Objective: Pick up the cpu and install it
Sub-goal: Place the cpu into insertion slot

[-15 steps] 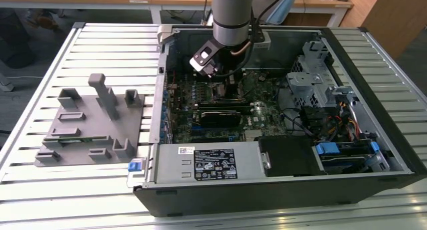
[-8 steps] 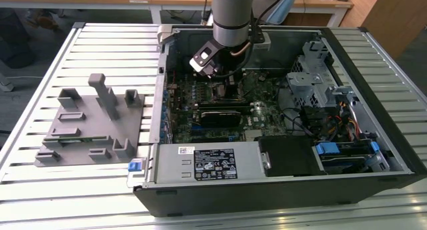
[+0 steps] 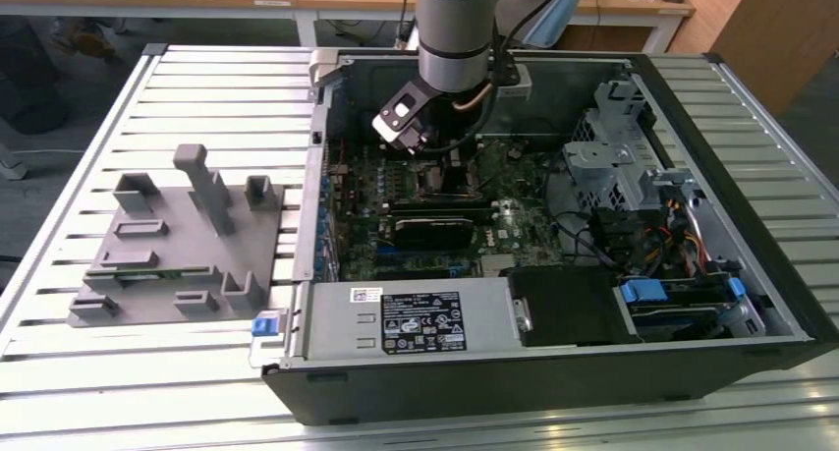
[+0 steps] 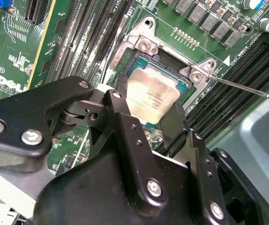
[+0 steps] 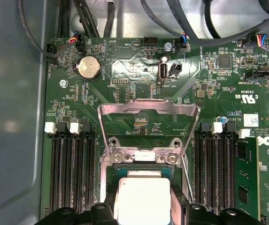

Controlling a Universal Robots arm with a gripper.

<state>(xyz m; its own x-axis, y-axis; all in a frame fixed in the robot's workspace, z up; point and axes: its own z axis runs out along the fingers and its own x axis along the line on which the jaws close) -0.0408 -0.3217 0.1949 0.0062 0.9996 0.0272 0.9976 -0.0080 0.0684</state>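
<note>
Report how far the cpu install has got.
Done: the cpu is picked up and at the socket, whose metal frame stands flipped open. In hand: the gripper holds the cpu between its jaws right over the socket. Left: the jaws have not let go, whether the chip is fully seated cannot be told, and the frame is not closed.

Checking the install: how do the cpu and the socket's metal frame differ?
The cpu is a solid pale square; the frame is an open shiny outline with board showing through. The cpu sits gripped between the fingers; the frame is swung back, untouched. Both look metallic.
</note>
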